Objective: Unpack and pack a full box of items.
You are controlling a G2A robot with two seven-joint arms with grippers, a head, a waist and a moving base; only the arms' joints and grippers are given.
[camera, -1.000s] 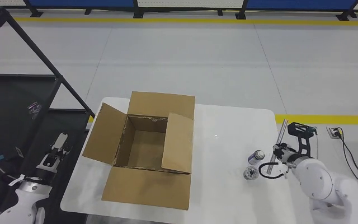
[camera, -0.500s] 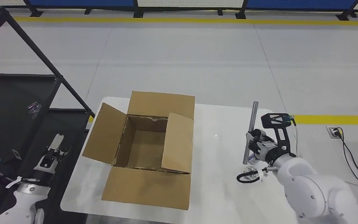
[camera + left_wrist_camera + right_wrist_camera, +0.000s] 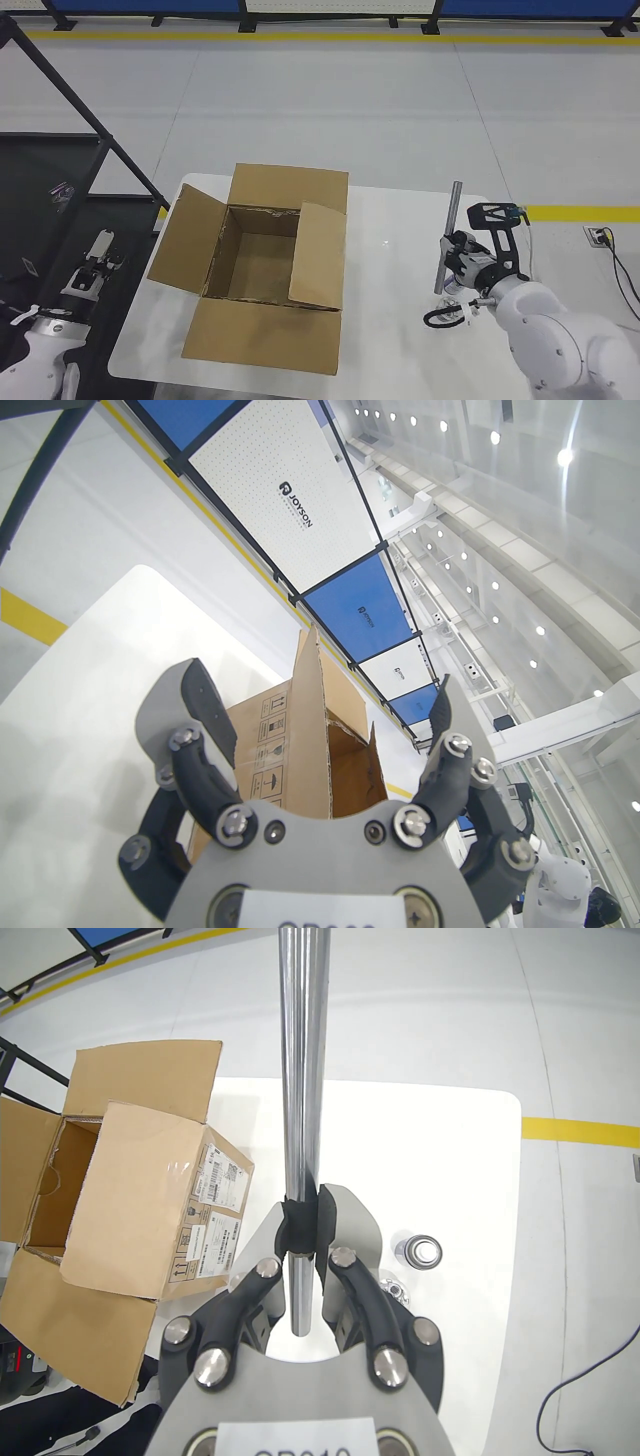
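On the left half of the white rectangular table [image 3: 400, 260], a brown cardboard box [image 3: 262, 335] stands with all four flaps open; its inner floor is visible. Over the table's right part, well apart from the box, the right gripper [image 3: 306, 1223] has its black pads clamped on a polished steel rod [image 3: 302, 1078]. The grip is near one end: a short stub passes behind the pads, and the long end points toward the table's far edge. A small cylindrical metal can [image 3: 422, 1250] stands upright on the table beside this gripper, with a small flanged metal fitting [image 3: 395, 1289] just beside it. The left gripper [image 3: 320, 695] is off the table's left side, fingers spread wide, holding nothing.
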